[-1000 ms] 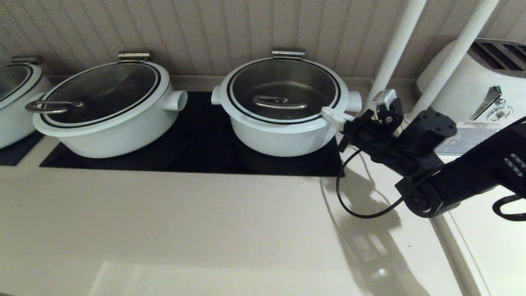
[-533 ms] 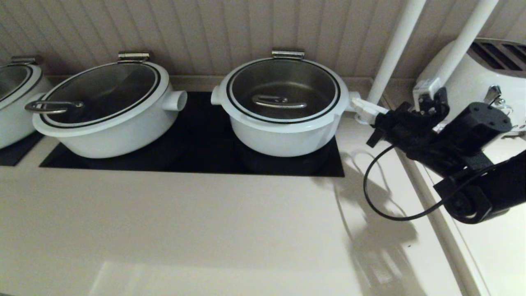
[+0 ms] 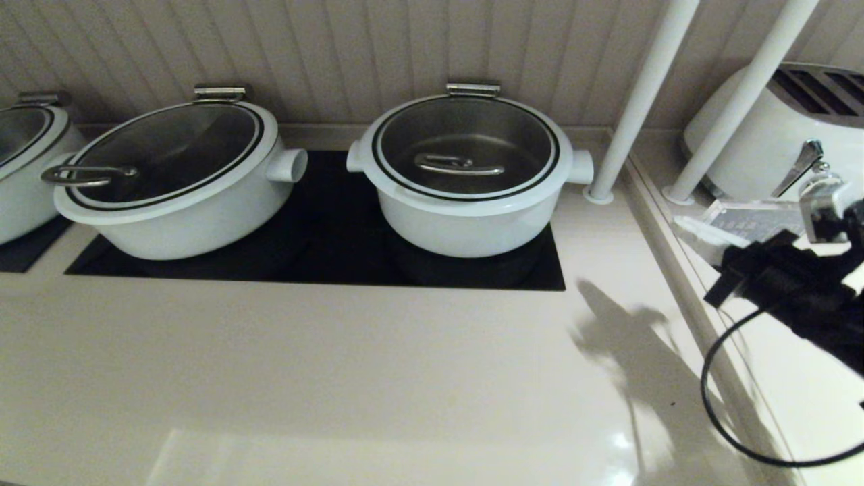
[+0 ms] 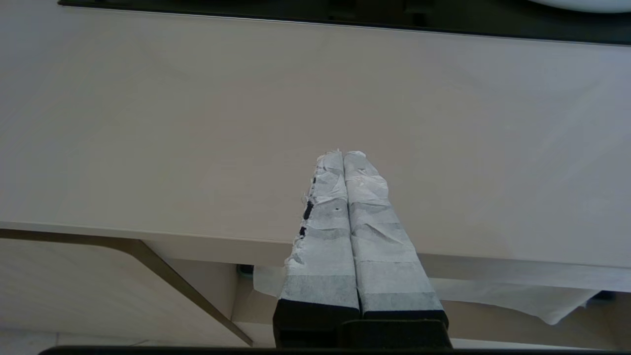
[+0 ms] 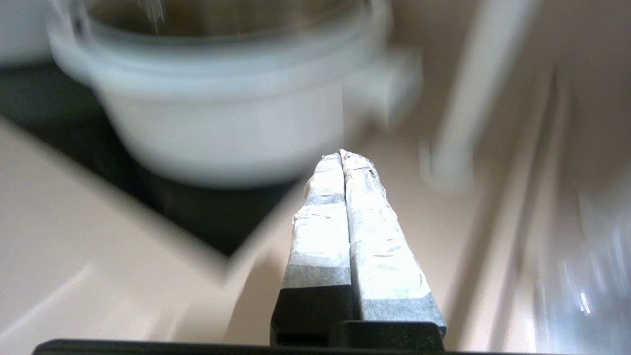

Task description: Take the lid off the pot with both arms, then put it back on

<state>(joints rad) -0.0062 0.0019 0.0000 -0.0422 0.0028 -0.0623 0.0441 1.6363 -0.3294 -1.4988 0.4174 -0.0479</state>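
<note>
The lid (image 3: 466, 128) sits closed on the deep white pot (image 3: 466, 226), its steel loop handle (image 3: 459, 165) at the centre and its hinge (image 3: 472, 88) at the back. My right gripper (image 3: 683, 225) is shut and empty, low at the far right, well clear of the pot's right side handle (image 3: 580, 167). In the right wrist view the gripper (image 5: 341, 154) points toward the blurred pot (image 5: 222, 128). My left gripper (image 4: 342, 153) is shut and empty over the counter's front edge; it is out of the head view.
A wider white pot (image 3: 182, 209) stands to the left on the black cooktop (image 3: 337, 250), with a third pot (image 3: 20, 202) at the far left. Two white poles (image 3: 641, 94) stand at the right, one on each side of a raised ledge (image 3: 682, 277), with a white toaster beyond it.
My right arm has drawn back to the right and toward me, from the lid's right rim to beyond the ledge. The lid and pot have not moved.
</note>
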